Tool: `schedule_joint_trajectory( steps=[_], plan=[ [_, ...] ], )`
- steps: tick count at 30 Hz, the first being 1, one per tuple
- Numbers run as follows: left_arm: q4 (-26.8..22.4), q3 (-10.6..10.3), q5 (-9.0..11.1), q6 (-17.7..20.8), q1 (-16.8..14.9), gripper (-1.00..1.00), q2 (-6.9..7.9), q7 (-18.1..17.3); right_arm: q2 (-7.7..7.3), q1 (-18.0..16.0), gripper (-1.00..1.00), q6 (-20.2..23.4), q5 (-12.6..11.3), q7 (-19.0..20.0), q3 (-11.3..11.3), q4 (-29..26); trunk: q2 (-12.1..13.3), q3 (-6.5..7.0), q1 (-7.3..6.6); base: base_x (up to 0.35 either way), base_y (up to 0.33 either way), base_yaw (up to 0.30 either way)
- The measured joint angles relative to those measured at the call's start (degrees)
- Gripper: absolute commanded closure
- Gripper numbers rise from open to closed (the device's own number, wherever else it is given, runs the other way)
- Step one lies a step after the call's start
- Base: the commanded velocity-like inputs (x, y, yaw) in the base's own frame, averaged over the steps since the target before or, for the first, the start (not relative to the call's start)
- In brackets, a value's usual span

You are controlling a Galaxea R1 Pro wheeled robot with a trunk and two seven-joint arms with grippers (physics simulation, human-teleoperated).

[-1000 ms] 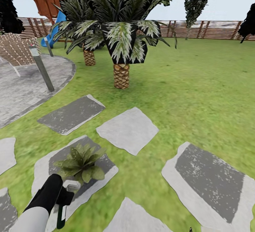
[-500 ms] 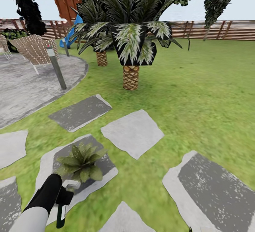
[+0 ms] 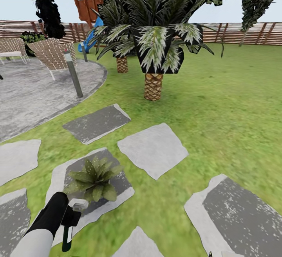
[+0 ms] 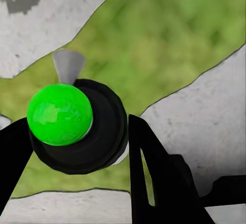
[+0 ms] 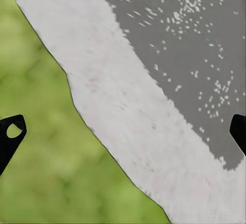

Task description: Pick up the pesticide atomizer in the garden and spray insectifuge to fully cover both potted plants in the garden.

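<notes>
Atomizer (image 4: 77, 131) clamped between left gripper (image 4: 77, 147) fingers (image 4: 154, 172), lower left of head view | potted plant (image 3: 94, 178) just above on stepping stone (image 3: 121, 188) | right gripper (image 5: 123, 131) fingers spread wide, holding nothing

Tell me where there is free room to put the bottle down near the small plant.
Free: the pale stone between the small plant and the palm trunk, and the grass beside it. Crowded: the plant's own stone, with leaves, the left tool and bottle.
</notes>
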Motion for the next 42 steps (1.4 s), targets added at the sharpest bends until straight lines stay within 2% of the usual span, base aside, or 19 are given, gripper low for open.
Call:
schedule_joint_trajectory(
  steps=[5,20,36,42],
  plan=[
    [0.1,-0.5,0.1,-0.1,0.0,1.00,-0.23,0.0,0.00,0.0,-1.00,0.0,0.0,0.0,0.0,0.0,0.0,0.00,0.00,0.034,-0.011,0.248],
    [0.1,-0.3,0.1,-0.1,0.0,1.00,-0.24,0.0,-0.03,0.0,-1.00,0.0,0.0,0.0,0.0,0.0,0.0,0.00,-0.01,0.223,-0.173,0.052],
    [-0.1,0.1,0.2,0.0,0.0,1.00,-0.15,0.0,0.09,0.0,-1.00,0.0,0.0,0.0,0.0,0.0,0.0,0.00,0.01,-0.063,-0.272,0.269],
    [0.0,0.1,0.2,-0.1,-0.1,1.00,-0.17,0.0,0.01,0.0,-1.00,0.0,0.0,0.0,0.0,0.0,0.0,0.00,-0.01,0.037,-0.288,0.051]
  ],
)
